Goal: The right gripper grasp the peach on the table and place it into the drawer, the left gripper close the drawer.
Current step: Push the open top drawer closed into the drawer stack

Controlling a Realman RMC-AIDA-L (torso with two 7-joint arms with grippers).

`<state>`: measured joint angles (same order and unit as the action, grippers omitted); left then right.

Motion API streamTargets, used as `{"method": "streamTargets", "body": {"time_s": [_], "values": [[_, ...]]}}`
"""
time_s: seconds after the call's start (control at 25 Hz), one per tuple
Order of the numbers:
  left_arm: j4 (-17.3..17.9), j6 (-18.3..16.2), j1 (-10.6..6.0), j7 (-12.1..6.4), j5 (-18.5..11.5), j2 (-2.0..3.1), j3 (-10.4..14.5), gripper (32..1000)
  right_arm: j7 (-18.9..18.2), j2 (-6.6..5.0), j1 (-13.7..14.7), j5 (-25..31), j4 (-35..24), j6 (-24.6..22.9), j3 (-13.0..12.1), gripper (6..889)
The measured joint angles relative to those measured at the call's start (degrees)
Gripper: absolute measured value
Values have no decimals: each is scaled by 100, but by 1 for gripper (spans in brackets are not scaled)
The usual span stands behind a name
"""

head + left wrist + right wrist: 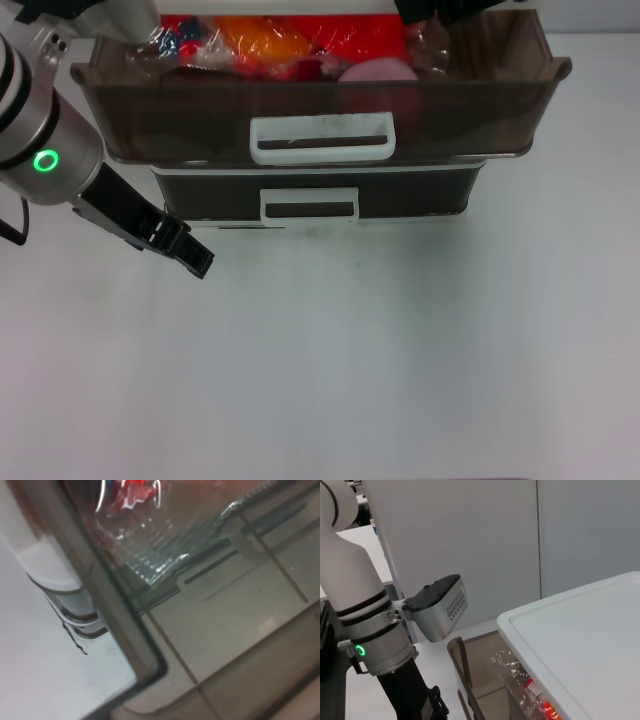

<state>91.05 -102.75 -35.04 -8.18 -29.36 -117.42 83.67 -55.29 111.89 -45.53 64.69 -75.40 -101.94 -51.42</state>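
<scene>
The drawer (320,110) stands pulled out at the far side of the table (330,360), its white loop handle (322,138) facing me. The pink peach (375,70) lies inside it, right of centre, next to red and orange packets (260,40). My left gripper (200,260) hangs shut and empty over the table, below and left of the drawer's front left corner, on the arm with the green ring (45,160). Only a black part of my right gripper (430,10) shows above the drawer's back edge. The left wrist view looks closely at the drawer's corner (125,630).
A lower drawer (310,195) with a shorter handle (308,206) sits shut beneath. In the right wrist view the cabinet's white top (580,640) overhangs the open drawer (480,670), and the left arm (370,645) stands beside it. White table stretches toward me.
</scene>
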Motion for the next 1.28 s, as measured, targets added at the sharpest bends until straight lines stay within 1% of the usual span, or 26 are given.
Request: {"method": "streamTargets", "body": {"time_s": [0.04,0.28,0.44,0.52,0.6,0.68,0.76,0.84,0.88,0.92,1.0,1.04,1.12,1.2,1.28], "values": [[0,-1,-1,0,0,0,0,815,0,0,0,0,2,0,0,762],[0,-8,-3,4,0,0,0,815,6,-1,0,0,-14,-1,0,880],[0,-8,0,5,0,0,0,815,28,-1,17,0,-44,-1,17,879],[0,-8,5,6,0,0,0,815,50,-3,30,-1,-64,-1,63,879],[0,-9,17,4,0,0,0,815,63,-24,63,-5,-116,-21,164,879],[-1,-8,27,3,0,0,0,815,145,-96,160,-9,-243,-55,342,879],[0,-9,32,2,0,0,-1,815,285,-238,369,-9,-467,-71,511,878],[0,-9,44,1,0,0,-1,816,417,-416,630,-12,-658,-75,616,878],[1,-10,54,1,0,0,-1,816,514,-544,809,-14,-731,-77,649,878],[6,-13,63,1,1,0,-6,816,572,-620,924,-19,-765,-79,667,878],[17,-22,76,1,1,0,-9,816,749,-826,1224,-34,-801,-79,676,878],[23,-23,77,0,0,0,-9,816,820,-909,1367,-88,-802,-81,676,877],[32,-35,104,0,0,0,-9,816,902,-995,1592,-293,-777,-81,701,877],[76,-51,157,0,0,0,-9,816,902,-1015,1754,-658,-740,-89,738,877],[194,-77,233,0,0,0,-8,816,824,-1000,1831,-1042,-724,-95,750,877]]}}
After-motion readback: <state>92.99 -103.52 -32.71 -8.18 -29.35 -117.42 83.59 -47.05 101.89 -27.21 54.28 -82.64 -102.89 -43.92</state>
